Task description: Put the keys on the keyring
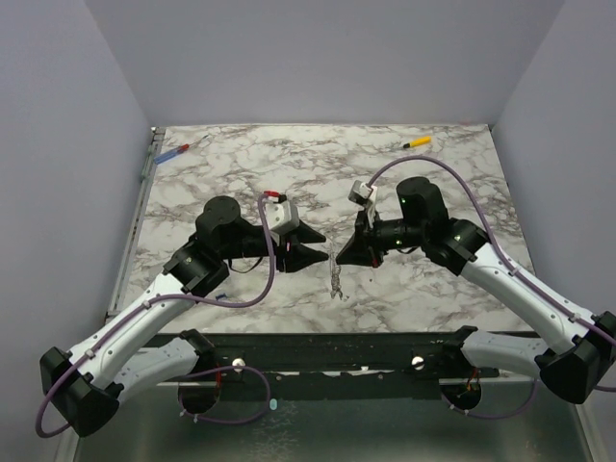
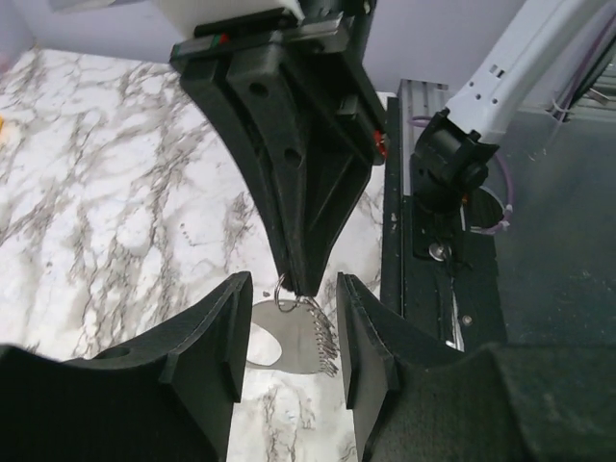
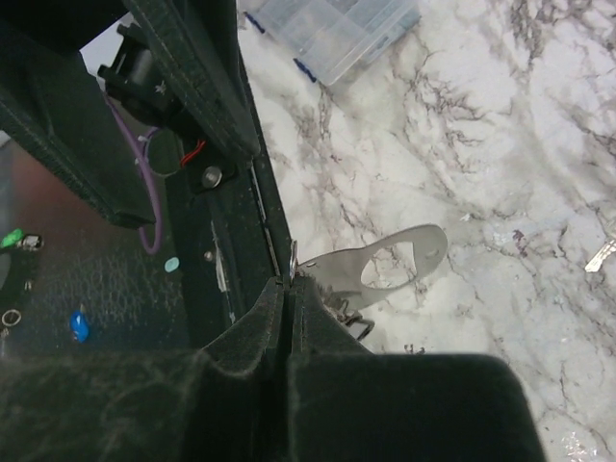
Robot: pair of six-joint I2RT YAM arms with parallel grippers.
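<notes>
Top external view: a yellow tool (image 1: 417, 142) and a blue-red tool (image 1: 178, 151) are set far back. Keyring (image 2: 285, 294) is pinched by the closed right gripper (image 3: 289, 284); keys (image 2: 303, 337) are hung just beyond the parted jaws of the left gripper (image 2: 293, 281).

Counter (image 1: 241, 164): white marble pattern with grey veining, surface flat.

Blue-and-red tool (image 1: 178, 151): lying flat at the far left corner of the counter, close to the metal rail (image 1: 144, 168) that runs along the left edge.

Yellow-handled tool (image 1: 417, 142): lying flat near the far right corner, well apart from the blue-and-red tool.

Clear plastic box (image 3: 332, 34): resting on the counter, seen in the right wrist view only; contents indistinct, some blue visible.

Plain grey walls (image 1: 318, 58) enclose three sides.
</notes>
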